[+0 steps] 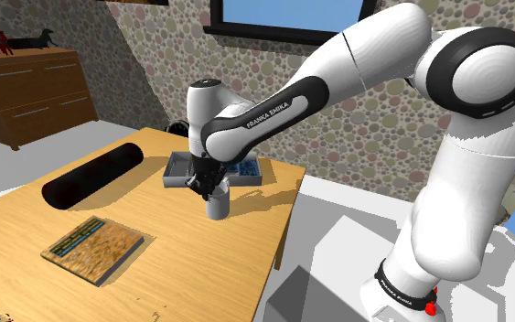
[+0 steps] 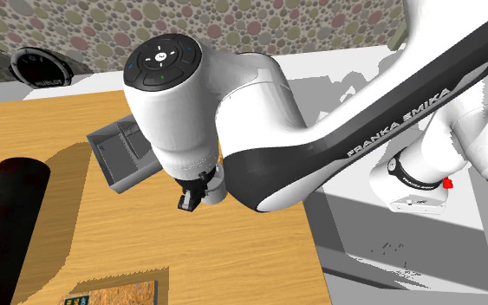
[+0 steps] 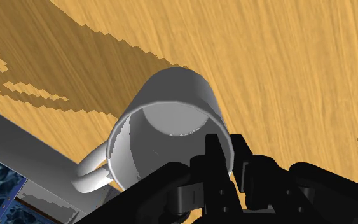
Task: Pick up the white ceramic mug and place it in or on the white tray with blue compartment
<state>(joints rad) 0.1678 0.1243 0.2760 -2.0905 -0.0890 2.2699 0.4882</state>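
A pebble-patterned wall (image 1: 127, 73) and a wooden dresser (image 1: 26, 91) stand behind a light wooden desk (image 1: 173, 265) in the shoulder view. A grey tray (image 1: 177, 169) with a blue compartment (image 1: 246, 167) lies at the desk's far edge. The white mug (image 1: 217, 206) stands upright just in front of it, near the edge that faces the stand. The black tool (image 1: 205, 187) hangs straight down onto the mug's top, at the end of the white arm (image 1: 273, 101). A black cylinder (image 1: 95, 174) lies along the opposite edge, and a flat patterned board (image 1: 92, 247) rests towards the near edge, well apart from the mug

The second exterior view looks down on the same desk. The arm's wrist covers most of the mug, with the tool below it just beside the tray's corner. The cylinder lies at the desk's far side from the stand

In the wrist view the mug is seen from above, open and empty, with its handle (image 3: 91, 175) turned towards the tray's grey wall. The fingers (image 3: 214, 159) are closed on the mug's rim, one inside the cup and one outside, pinching the wall opposite the handle. Whether the mug's base touches the desk cannot be told
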